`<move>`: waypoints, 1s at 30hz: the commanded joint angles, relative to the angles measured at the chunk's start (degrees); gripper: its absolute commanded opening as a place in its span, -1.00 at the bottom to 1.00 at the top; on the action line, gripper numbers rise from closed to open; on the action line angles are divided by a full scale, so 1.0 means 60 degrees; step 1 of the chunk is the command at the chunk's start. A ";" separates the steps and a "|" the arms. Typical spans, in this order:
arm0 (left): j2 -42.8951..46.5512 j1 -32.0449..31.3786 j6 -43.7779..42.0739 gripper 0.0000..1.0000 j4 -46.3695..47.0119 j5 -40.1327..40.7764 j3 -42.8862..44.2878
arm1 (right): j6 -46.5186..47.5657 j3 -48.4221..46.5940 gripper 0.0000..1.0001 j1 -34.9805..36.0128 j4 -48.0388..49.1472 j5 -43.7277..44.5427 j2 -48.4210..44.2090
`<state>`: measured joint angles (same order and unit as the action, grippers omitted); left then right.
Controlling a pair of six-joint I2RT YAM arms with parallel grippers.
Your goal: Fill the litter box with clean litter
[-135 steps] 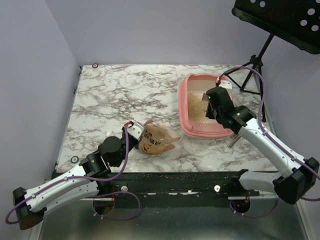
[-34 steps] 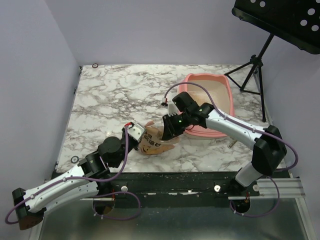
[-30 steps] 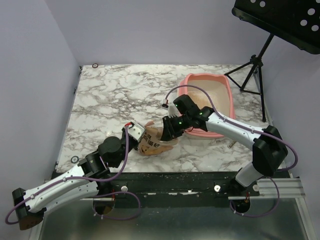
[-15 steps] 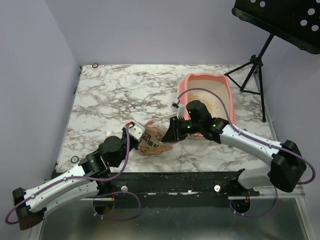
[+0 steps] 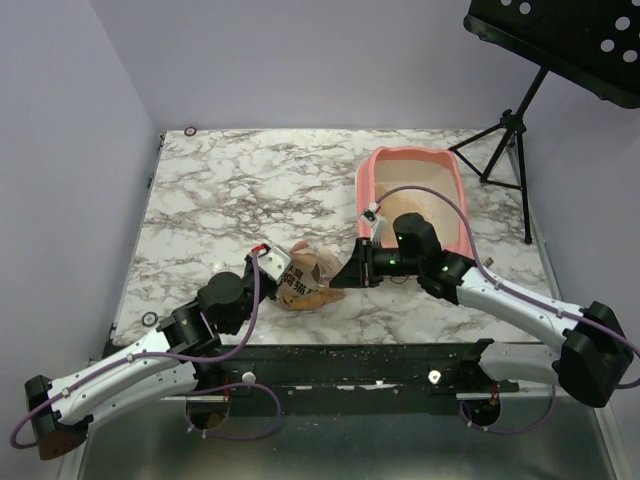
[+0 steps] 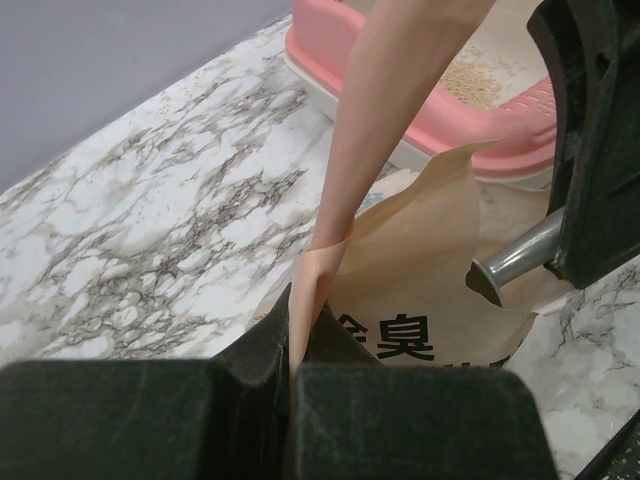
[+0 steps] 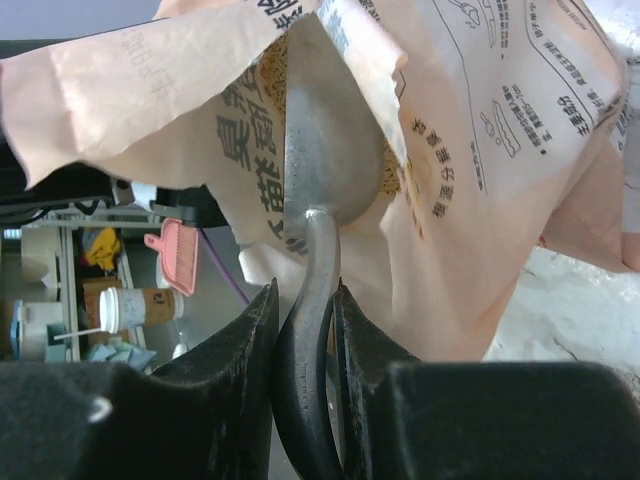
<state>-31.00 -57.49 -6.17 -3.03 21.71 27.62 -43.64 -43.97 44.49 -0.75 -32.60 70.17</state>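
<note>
1. I am pinching the paper bag's [image 6: 420, 290] top edge flat in my left gripper [image 6: 292, 345].
2. My right gripper [image 7: 305, 300] is clamping the metal scoop's [image 7: 312, 170] handle, its bowl in the bag's litter [image 7: 268, 75].
3. The pink litter box [image 5: 366, 180] is sitting nearby, partly filled.
4. Risk: snagging the bag while lifting would be tipping granules onto the table [image 5: 220, 190].

I'm looking at a white table [image 5: 230, 190] veined in grey marble, with pale walls at its left and back. The pink litter box [image 5: 366, 190] sits flat on it toward the far right, its long side running away from the arms. An orange-tan paper bag [image 5: 305, 282] stands upright near the front edge, left of the box's near corner. A small black ring [image 5: 190, 131] rests at the far left corner, and a second ring [image 5: 149, 319] lies by the front left edge.
</note>
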 commanded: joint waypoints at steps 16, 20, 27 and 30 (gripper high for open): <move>0.0714 0.0002 -0.0289 -1.00 0.1457 -0.1466 -0.0032 | -0.3521 0.3239 -0.99 -0.0398 0.1941 0.0730 -0.3798; 0.0539 0.0002 -0.0318 -1.00 0.1471 -0.1261 -0.0018 | -0.4137 0.3548 -0.99 -0.0428 0.1898 0.1155 -0.4428; 0.0304 0.0002 -0.0392 -1.00 0.1427 -0.0851 -0.0047 | -0.5309 0.4147 -0.99 -0.0486 0.1913 0.1536 -0.5321; 0.0260 0.0002 -0.0406 -1.00 0.1486 -0.0792 -0.0062 | -0.5704 0.4412 -0.99 -0.0501 0.1884 0.1683 -0.5878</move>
<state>-29.82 -57.49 -7.94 -1.30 14.85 26.44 -72.36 -19.49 41.87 7.60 -24.73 39.35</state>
